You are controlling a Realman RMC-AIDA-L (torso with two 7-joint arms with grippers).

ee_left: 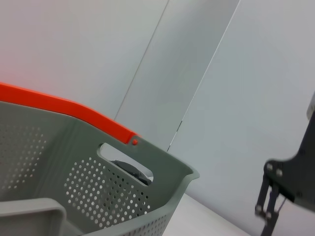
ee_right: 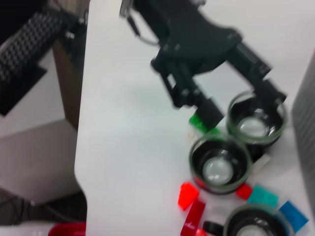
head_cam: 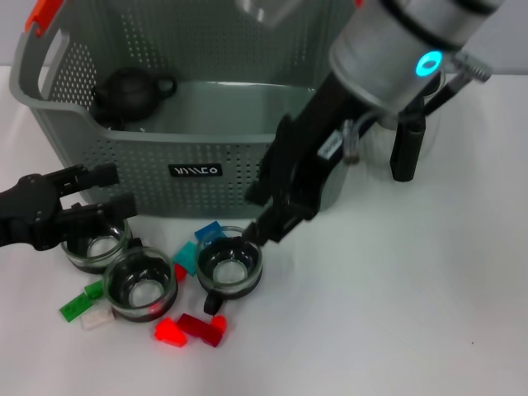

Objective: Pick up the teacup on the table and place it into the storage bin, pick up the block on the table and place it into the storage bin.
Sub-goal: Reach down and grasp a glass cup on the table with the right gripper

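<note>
Three glass teacups stand on the white table in front of the storage bin (head_cam: 148,157): one at the left (head_cam: 96,245), one in the middle (head_cam: 142,285) and one at the right (head_cam: 229,268). My right gripper (head_cam: 262,233) is well above the right teacup. My left gripper (head_cam: 103,191) is open, high above the left teacup. In the right wrist view, the left gripper (ee_right: 244,105) partly hides that cup (ee_right: 256,120). Coloured blocks lie around the cups: green (head_cam: 78,304), white (head_cam: 97,317), red (head_cam: 169,332), dark red (head_cam: 204,327), teal (head_cam: 188,257) and blue (head_cam: 209,231).
A black teapot (head_cam: 130,91) sits inside the bin. The bin has orange handle clips (head_cam: 41,15), and one of them shows in the left wrist view (ee_left: 64,105). A black post (head_cam: 407,148) stands beside glassware at the back right. The table's left edge (ee_right: 81,147) shows in the right wrist view.
</note>
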